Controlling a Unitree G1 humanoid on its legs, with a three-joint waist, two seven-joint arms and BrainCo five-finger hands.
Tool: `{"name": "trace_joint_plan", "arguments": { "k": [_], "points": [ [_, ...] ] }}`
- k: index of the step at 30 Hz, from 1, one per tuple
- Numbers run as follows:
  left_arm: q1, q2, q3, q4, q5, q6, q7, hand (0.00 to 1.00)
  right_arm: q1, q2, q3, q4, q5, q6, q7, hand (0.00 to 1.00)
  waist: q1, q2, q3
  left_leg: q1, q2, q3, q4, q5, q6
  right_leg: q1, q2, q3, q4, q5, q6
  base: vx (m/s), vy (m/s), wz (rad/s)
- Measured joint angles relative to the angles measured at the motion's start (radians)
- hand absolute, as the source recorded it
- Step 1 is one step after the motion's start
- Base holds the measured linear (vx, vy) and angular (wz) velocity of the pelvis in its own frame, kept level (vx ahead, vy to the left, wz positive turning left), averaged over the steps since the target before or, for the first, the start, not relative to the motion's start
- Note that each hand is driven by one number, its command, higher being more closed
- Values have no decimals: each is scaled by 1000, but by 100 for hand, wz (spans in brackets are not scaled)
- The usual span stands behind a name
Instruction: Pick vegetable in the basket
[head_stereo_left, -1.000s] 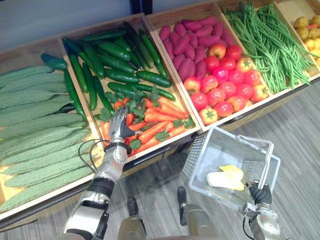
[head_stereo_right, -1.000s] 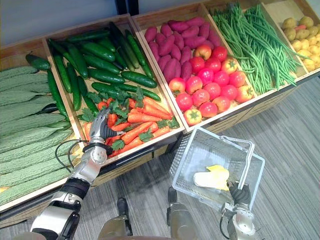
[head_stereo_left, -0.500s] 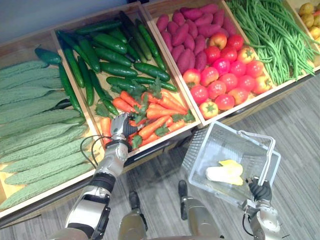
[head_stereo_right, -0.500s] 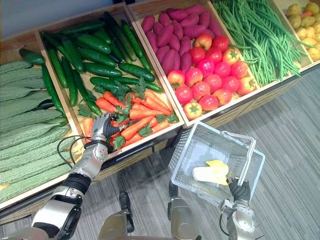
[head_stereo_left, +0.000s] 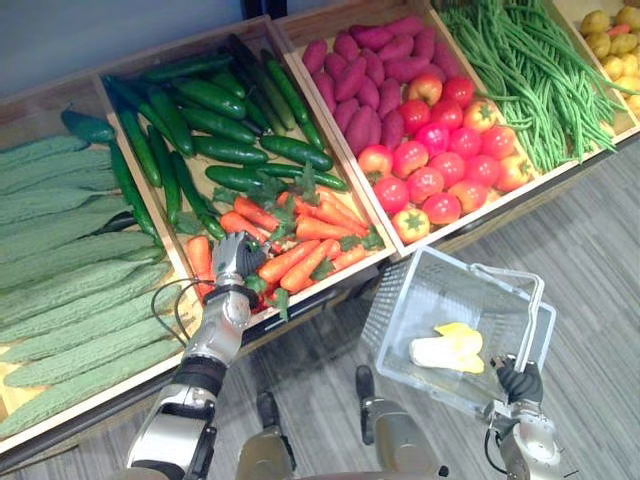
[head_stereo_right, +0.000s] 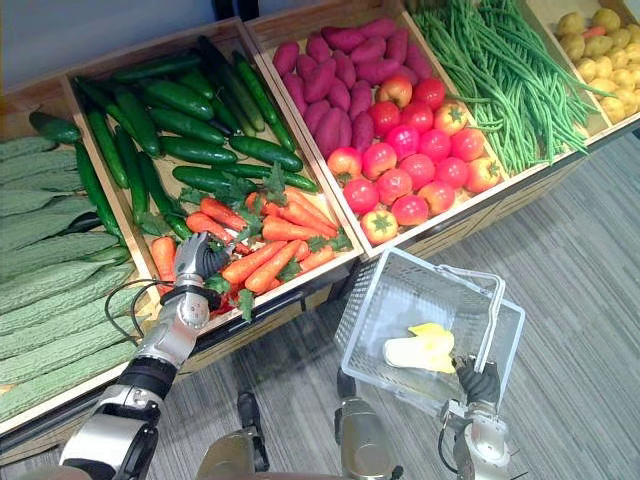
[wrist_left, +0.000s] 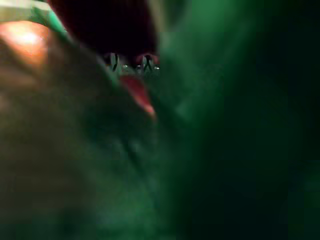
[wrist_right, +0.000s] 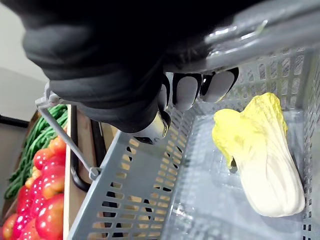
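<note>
one vegetable is in already, by our reading: a pale cabbage lies on the bottom of the grey basket, towards the side where the handle is held. the right hand is at the near edge of the basket, and in its wrist view the fingers are curled tight round the basket handle, carrying the basket clear of the floor and tilted.

the next pick looks to be under way but not finished. the left hand is well to the left of the basket, down on the near end of the carrots, which share a crate with the cucumbers. its dark back faces us and its fingers are sunk among carrots and green tops, so we cannot tell whether they are spread or closed on one. its own wrist view sits right against leaf and something orange-red, and gives us no fingers to read either. we see no carrot lifted free of the heap.

so we judge the task part done. what is left for this round is to secure one carrot, raise it out of the tangle of leaves, bring it across to the basket and let it go beside the cabbage. the tomatoes, just beyond the basket, lie undisturbed.
</note>
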Motion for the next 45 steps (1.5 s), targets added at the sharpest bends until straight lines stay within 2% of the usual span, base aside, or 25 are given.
{"name": "trace_joint_plan", "arguments": {
  "k": [4,7,9,12,19,20,25,28,30,31,32,33,34,36,37,38,39,40,41,42,43,45],
  "points": [
    [50,-10,51,-145,-51,3,42,100,-3,9,-1,37,0,2,3,100,2,2,-1,19,0,-2,-1,0,0,20,1,3,-1,-2,2,0,0,0],
    [94,-56,77,-292,-93,-5,84,100,-9,19,-1,56,-9,4,10,100,12,16,-13,31,-3,-2,-7,0,0,31,1,16,-2,-7,10,0,0,0],
    [120,-84,84,-344,-123,-22,109,100,-7,20,-1,84,-11,8,23,100,23,34,-32,37,-3,-1,-11,0,0,37,2,18,-7,-7,10,0,0,0],
    [164,-112,105,-409,-149,-40,125,100,-8,32,-1,104,-11,14,24,100,24,47,-46,61,-1,1,-15,0,0,60,6,20,-10,-7,10,0,-2,-1],
    [241,-184,121,-553,-213,-79,135,100,2,47,-4,94,-13,14,24,100,30,40,-98,106,0,32,-33,-1,-1,86,11,41,-18,-6,11,-20,1,-9],
    [257,-198,121,-576,-225,-91,135,100,9,50,-4,83,-19,14,24,100,30,41,-114,107,1,42,-37,-1,-1,86,13,48,-29,0,13,-15,7,-18],
    [264,-241,118,-656,-320,-133,135,100,19,70,-2,6,-22,23,22,100,37,40,-121,125,2,109,-32,-6,-2,86,22,105,-66,40,20,-11,19,-39],
    [264,-264,110,-692,-396,-156,133,100,22,81,-1,-38,-23,28,18,100,40,37,-127,141,11,167,12,-41,-6,86,38,160,-70,54,25,-1,24,-64],
    [264,-270,109,-728,-423,-158,134,100,22,88,7,-77,-31,30,17,100,40,36,-127,148,33,220,83,-86,-12,83,56,205,-70,65,27,6,9,-84],
    [264,-273,109,-747,-452,-174,133,100,21,86,22,-99,-40,31,15,100,47,35,-129,152,49,261,121,-112,-15,74,66,215,-79,77,30,-50,-2,-79],
    [264,-273,108,-755,-458,-176,133,100,20,87,26,-107,-40,31,15,100,50,33,-132,152,57,284,134,-119,-14,64,64,202,-94,74,37,-102,11,-131],
    [262,-274,106,-773,-485,-198,133,100,10,87,47,-135,-43,33,13,100,55,38,-136,156,82,349,157,-136,-15,51,17,11,-118,34,-5,-84,9,-110],
    [260,-273,105,-774,-491,-203,133,100,6,88,59,-138,-45,33,11,100,53,38,-137,159,94,373,162,-138,-15,46,-6,-85,-117,29,-21,-33,20,-133],
    [259,-270,113,-765,-528,-214,132,100,-23,95,81,-132,-61,33,4,100,53,23,-144,197,108,468,156,-141,-20,41,-103,-467,-99,32,-119,51,-10,-125],
    [259,-270,115,-762,-530,-214,132,100,-34,95,82,-129,-62,33,2,100,55,24,-144,210,110,496,149,-140,-20,45,-120,-539,-93,37,-141,72,-53,-151],
    [259,-272,119,-753,-539,-216,131,100,-60,93,88,-121,-75,34,1,100,55,26,-144,243,110,550,130,-136,-26,48,-142,-655,-78,52,-159,78,-91,-153],
    [256,-272,117,-736,-540,-217,128,100,-72,91,103,-117,-84,34,1,100,52,22,-145,274,106,580,123,-137,-28,47,-141,-656,-77,113,-140,69,-116,-152],
    [249,-273,115,-715,-540,-219,123,100,-72,88,108,-116,-88,34,2,100,50,25,-145,289,107,587,122,-141,-34,47,-129,-632,-77,130,-120,50,-142,-139],
    [237,-280,109,-681,-548,-219,107,100,-77,78,115,-114,-89,34,3,100,47,41,-145,322,122,605,129,-142,-35,47,-95,-592,-79,124,-118,42,-119,-100],
    [233,-282,100,-670,-552,-220,104,100,-81,73,120,-114,-89,35,2,100,38,45,-144,329,132,607,144,-142,-35,47,-81,-577,-80,115,-113,67,-119,-105],
    [225,-283,74,-652,-565,-221,86,100,-87,64,132,-114,-87,37,6,100,23,46,-144,326,164,604,209,-141,-35,48,-58,-550,-86,107,-115,100,-85,-92],
    [204,-283,29,-606,-587,-226,57,100,-88,43,150,-116,-80,37,21,100,18,48,-144,302,245,583,391,-135,-26,59,-14,-497,-101,101,-123,106,-56,-100]
  ]
}}
